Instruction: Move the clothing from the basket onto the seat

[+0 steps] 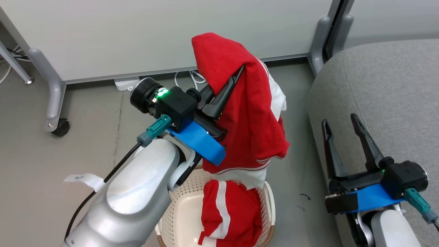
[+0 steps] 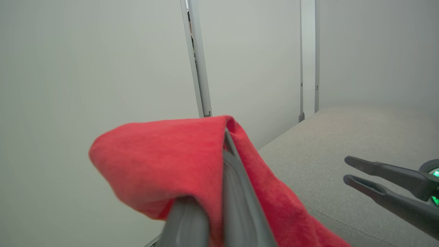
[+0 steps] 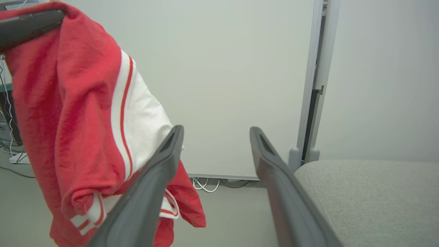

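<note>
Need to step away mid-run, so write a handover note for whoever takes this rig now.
Left gripper: shut on a red garment, held up above the basket.
Right gripper: open, empty, at the edge of the seat.
Second red garment lies in the basket.
Done: one garment lifted; none on the seat in view.
Left: bring both garments to the seat.

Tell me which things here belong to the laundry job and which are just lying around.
Part of the job:
- lifted red garment
- second red garment, lying in the basket
- basket
- grey seat

Just lying about:
- white power strip on the floor by the wall
- caster foot of the panel stand
- white partition panel
</note>
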Controlling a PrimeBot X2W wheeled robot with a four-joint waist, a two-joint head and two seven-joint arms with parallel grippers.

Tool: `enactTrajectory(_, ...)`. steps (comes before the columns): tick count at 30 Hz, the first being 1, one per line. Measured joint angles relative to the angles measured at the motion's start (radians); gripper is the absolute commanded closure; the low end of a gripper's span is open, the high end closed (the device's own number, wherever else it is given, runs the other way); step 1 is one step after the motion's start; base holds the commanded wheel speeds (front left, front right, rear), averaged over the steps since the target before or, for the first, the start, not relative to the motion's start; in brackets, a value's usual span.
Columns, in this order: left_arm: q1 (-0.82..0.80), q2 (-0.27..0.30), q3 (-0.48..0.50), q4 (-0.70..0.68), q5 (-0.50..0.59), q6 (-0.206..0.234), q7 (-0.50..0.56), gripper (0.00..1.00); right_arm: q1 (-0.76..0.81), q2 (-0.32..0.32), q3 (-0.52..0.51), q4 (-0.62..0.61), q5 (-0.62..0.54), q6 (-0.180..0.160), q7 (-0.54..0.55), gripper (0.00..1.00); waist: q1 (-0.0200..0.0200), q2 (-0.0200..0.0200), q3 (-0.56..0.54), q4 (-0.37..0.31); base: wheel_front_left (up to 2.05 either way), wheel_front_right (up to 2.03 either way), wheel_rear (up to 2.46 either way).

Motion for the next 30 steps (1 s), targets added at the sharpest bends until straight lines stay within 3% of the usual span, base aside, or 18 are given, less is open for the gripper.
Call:
enactTrajectory(7,0.001,0.007,-0.01,-0.011,-0.002,0.0,0.001,1.0,-0.017,0.0,0.023,-0.049,-0.012,0.0,0.0,0.0,0.0001,0.0,0.005,0.005,0.0,0.0,0.0)
enactTrajectory(14,0.0,0.011,-0.014,-0.013,-0.002,0.003,0.0,1.0,-0.087,0.0,0.133,-0.082,-0.038,0.0,-0.002,0.0,0.0001,0.0,0.013,0.013,0.0,0.0,0.0)
enactTrajectory(23,-0.007,-0.007,-0.043,-0.021,0.001,0.004,0.0,1.0,-0.193,0.0,0.282,0.006,-0.061,0.0,-0.002,0.0,0.0002,0.0,0.026,0.033,0.0,0.0,0.0)
enactTrajectory(30,-0.017,-0.022,-0.075,-0.032,0.005,0.004,0.0,1.0,-0.242,0.0,0.256,0.096,-0.103,0.0,-0.002,0.0,0.0002,0.0,0.031,0.046,0.0,0.0,0.0)
